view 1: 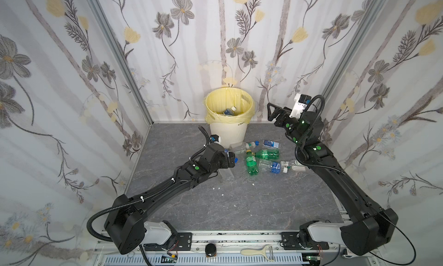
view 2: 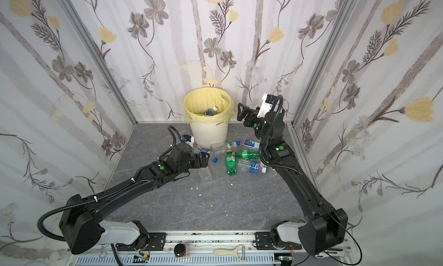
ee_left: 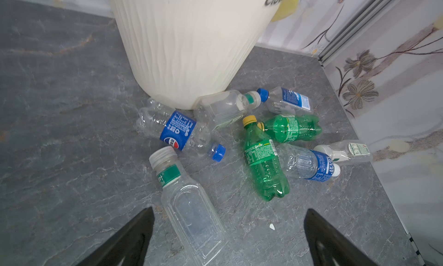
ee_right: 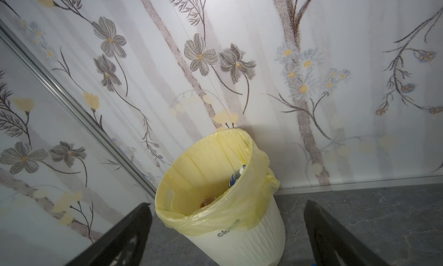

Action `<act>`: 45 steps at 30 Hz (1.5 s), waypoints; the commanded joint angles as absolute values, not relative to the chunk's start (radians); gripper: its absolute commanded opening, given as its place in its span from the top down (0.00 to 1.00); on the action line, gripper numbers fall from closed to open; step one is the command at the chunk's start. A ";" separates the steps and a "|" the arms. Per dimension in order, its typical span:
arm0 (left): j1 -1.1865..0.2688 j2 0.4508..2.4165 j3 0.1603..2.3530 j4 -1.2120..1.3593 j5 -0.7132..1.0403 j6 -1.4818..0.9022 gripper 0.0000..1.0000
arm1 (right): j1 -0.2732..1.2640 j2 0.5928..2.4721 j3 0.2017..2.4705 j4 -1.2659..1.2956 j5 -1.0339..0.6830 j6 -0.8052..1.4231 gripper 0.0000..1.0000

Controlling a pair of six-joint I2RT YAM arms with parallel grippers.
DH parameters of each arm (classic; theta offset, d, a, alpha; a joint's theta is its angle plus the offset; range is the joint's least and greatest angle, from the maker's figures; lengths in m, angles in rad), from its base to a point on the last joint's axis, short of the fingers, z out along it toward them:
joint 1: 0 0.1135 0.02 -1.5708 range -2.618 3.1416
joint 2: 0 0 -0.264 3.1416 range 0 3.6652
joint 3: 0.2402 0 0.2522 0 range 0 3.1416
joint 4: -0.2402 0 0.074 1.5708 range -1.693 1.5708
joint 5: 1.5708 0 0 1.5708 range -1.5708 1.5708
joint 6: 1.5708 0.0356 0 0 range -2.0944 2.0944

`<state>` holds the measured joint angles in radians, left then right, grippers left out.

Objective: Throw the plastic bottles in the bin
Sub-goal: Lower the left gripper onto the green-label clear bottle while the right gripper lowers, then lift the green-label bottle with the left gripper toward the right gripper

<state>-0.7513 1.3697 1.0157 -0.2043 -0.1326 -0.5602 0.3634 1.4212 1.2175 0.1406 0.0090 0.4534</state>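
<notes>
Left jaws apart above clear bottle [ee_left: 189, 209], right jaws apart by bin [ee_right: 251, 240]; slick bottle may squirt out on closing.

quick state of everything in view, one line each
bin: upright, lined, at least one bottle inside
square clear bottle: lying flat, capped
pepsi bottle: lying flat, capped
front green bottle: lying flat, capped
left gripper: open, empty, over square clear bottle
right gripper: open, empty, raised beside bin

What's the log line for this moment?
left jaws: open, over square clear bottle | right jaws: open, empty, beside bin | other bottles: on table
</notes>
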 commanded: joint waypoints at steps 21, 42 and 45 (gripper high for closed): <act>-0.741 1.632 0.982 -0.262 -0.009 -0.807 0.06 | 0.511 1.184 0.650 0.226 0.070 0.418 0.00; -0.761 1.770 1.064 -0.357 -0.174 -0.717 0.30 | 0.519 1.165 0.598 0.240 0.052 0.429 0.00; -0.761 1.747 1.044 -0.365 -0.201 -0.704 0.33 | 0.519 1.175 0.600 0.248 0.034 0.435 0.00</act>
